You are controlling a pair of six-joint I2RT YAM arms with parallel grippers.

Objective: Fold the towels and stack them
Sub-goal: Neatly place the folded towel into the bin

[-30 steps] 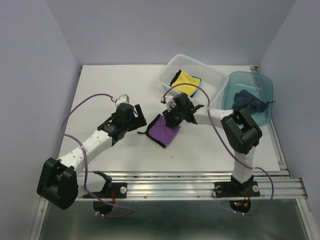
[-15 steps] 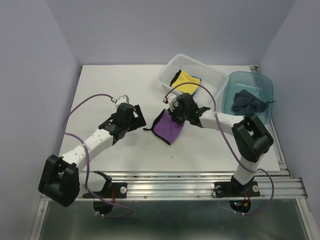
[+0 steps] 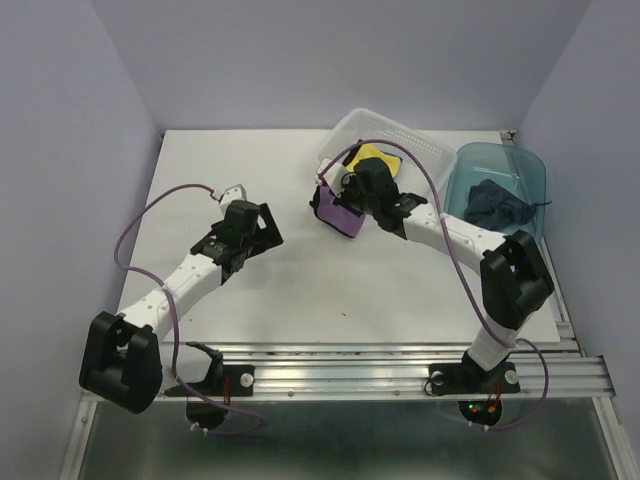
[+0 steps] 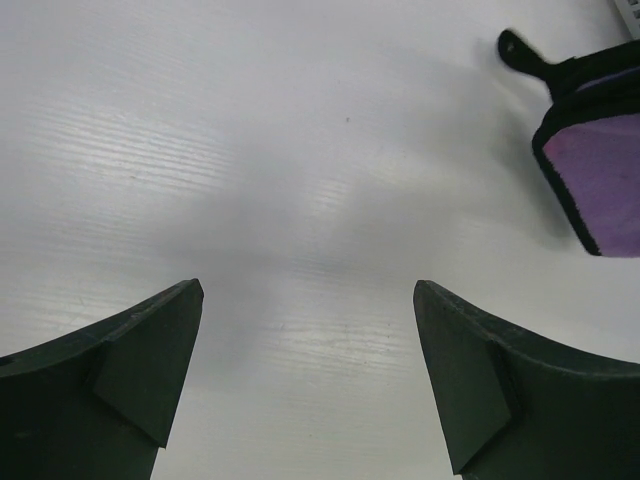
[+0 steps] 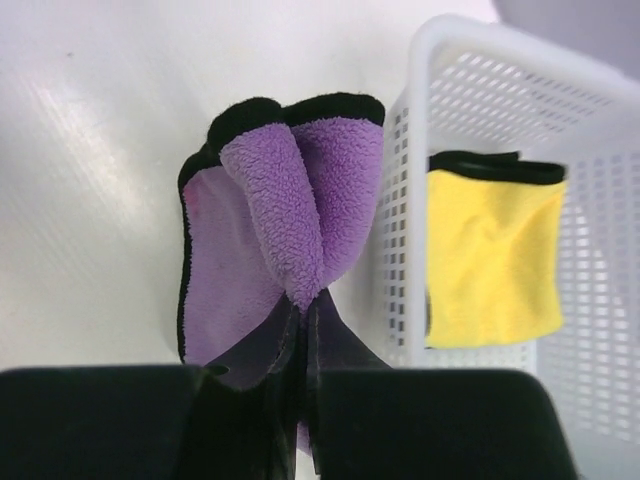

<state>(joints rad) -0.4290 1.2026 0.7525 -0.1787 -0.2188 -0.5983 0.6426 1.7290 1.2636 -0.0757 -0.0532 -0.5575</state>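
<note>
Pinching bunched purple towel [image 5: 290,215] in shut-tight right tool [image 5: 300,312], just beside basket [image 5: 455,45] with yellow towel [image 5: 495,255] inside. Holding left tool [image 4: 308,300] spread wide, empty, over bench [image 4: 250,120].

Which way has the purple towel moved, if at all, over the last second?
Yes. Pinched in the right gripper, the purple towel has travelled up the table, away from the arm bases, ending beside the white slotted basket.

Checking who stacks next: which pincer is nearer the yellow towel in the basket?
Right. The right pincer, shut on the purple towel, hangs outside the basket wall beside the yellow towel; the left pincer is open over the table, farther left.
</note>
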